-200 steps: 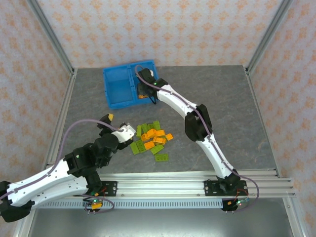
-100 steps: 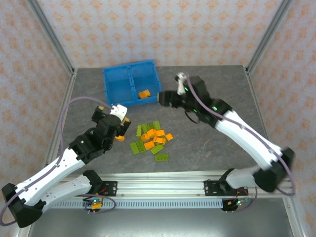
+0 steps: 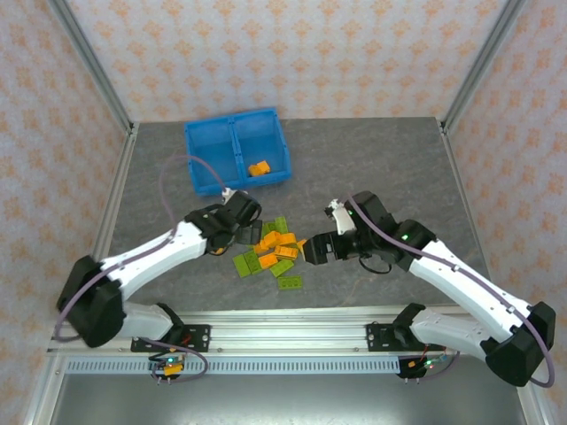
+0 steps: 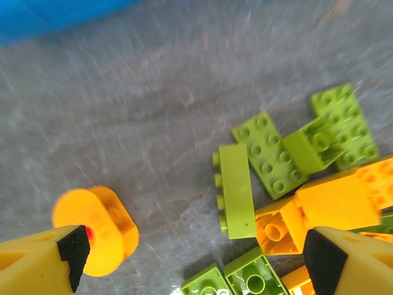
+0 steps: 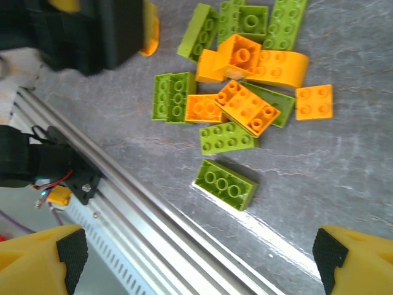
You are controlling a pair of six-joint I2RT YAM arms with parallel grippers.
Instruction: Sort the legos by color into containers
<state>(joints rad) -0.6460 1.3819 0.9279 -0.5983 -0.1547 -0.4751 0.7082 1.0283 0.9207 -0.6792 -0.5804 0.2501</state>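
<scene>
- Hovering over the left side of the legos [image 3: 276,250], the left gripper [image 4: 198,258] has its fingers spread wide, holding nothing.
- A round orange piece [image 4: 97,236] sits just beside one finger pad [image 4: 73,253]; whether they touch I cannot tell.
- The right gripper [image 5: 201,258] hangs over the heap's right side, jaws wide apart and empty.
- The green and orange bricks lie heaped near the middle of the table [image 3: 399,177], closer to its near edge.
- The blue tray [image 3: 190,158] sits by the far edge, left of centre; one orange brick [image 3: 259,168] lies in its right compartment.
</scene>
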